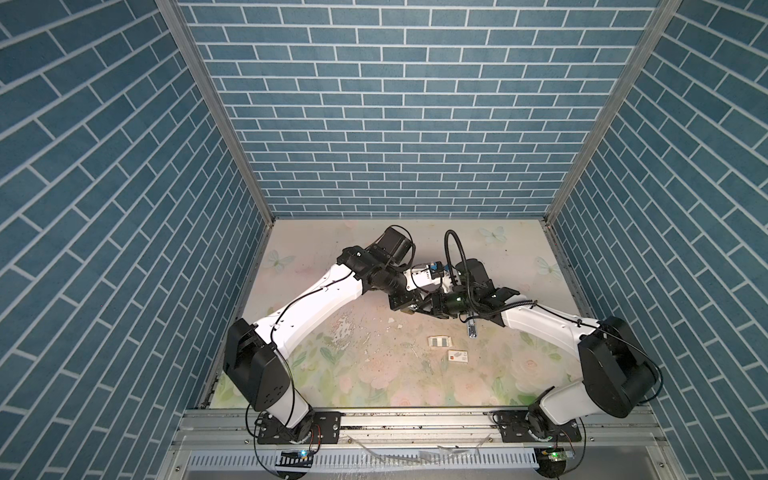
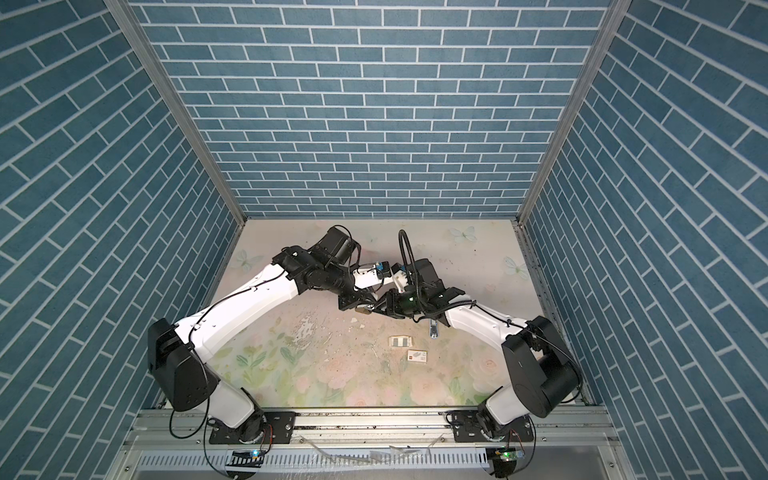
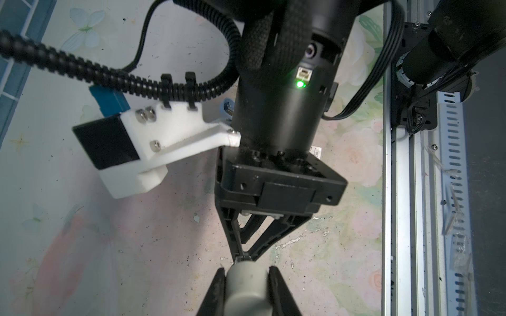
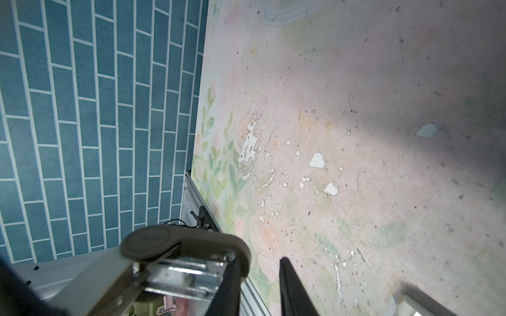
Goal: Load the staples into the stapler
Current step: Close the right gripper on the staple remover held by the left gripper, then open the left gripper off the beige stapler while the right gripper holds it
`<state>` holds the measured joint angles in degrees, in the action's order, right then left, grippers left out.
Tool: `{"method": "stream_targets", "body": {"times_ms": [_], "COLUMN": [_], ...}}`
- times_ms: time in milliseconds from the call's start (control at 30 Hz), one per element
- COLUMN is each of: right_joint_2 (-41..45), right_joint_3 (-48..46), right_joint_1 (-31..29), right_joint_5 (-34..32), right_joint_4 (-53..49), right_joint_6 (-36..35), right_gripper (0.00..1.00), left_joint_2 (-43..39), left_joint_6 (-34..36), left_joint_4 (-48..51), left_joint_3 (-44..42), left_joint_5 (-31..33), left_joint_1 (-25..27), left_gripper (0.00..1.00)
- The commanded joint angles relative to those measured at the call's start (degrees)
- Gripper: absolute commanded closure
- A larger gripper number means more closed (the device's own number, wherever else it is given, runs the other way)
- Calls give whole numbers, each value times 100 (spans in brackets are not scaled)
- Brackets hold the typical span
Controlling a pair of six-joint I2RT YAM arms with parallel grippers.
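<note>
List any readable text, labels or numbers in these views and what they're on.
Nothing can be read well enough to quote.
Print on the small white box on the table: a red mark and grey printing, too small to read.
Print on the white sticker on the right end effector: tiny and blurred, unreadable.

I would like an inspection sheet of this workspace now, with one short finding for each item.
surface: floral table cover, worn, white chips near the middle
job's things: stapler opened; staples lie in cream tray
clutter: small white box beside the tray; silver metal piece nearby, partly hidden
grippers: left claw shut on stapler; right claw jaws apart, nothing seen between them
cables: black ribbed hose arches up near the right claw
surroundings: blue brick-pattern walls on three sides; metal rail in front
</note>
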<state>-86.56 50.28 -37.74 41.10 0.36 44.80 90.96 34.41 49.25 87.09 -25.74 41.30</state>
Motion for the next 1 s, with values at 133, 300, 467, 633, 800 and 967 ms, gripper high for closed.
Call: {"method": "stream_targets", "body": {"times_ms": [133,300,467,633,800,967], "right_joint_2": [-115,-84,398,1234,1888,2353], "right_joint_3": [-105,-202,-487,-1162,-1367,-1402], "right_joint_1": [-109,-128,-62,134,136,134], "right_joint_5": [39,-86,-779,-783,-70,130], "right_joint_4": [633,630,6,274,751,877], "right_joint_6": [290,300,-73,-334,-481,-740], "right_gripper": [74,73,66,57,54,51], "left_joint_2": [21,49,18,86,395,747], "left_joint_6": [-240,-263,-250,-360,-461,-532], "left_joint_4": [-206,-276,-250,-43,312,596], "left_joint_3": [227,254,125,230,588,953], "left_joint_5": [-261,-243,-362,-1067,-1879,-2559], "left_joint_1": [19,19,-148,-534,-711,-737], "left_gripper": [94,94,94,95,95,95]}}
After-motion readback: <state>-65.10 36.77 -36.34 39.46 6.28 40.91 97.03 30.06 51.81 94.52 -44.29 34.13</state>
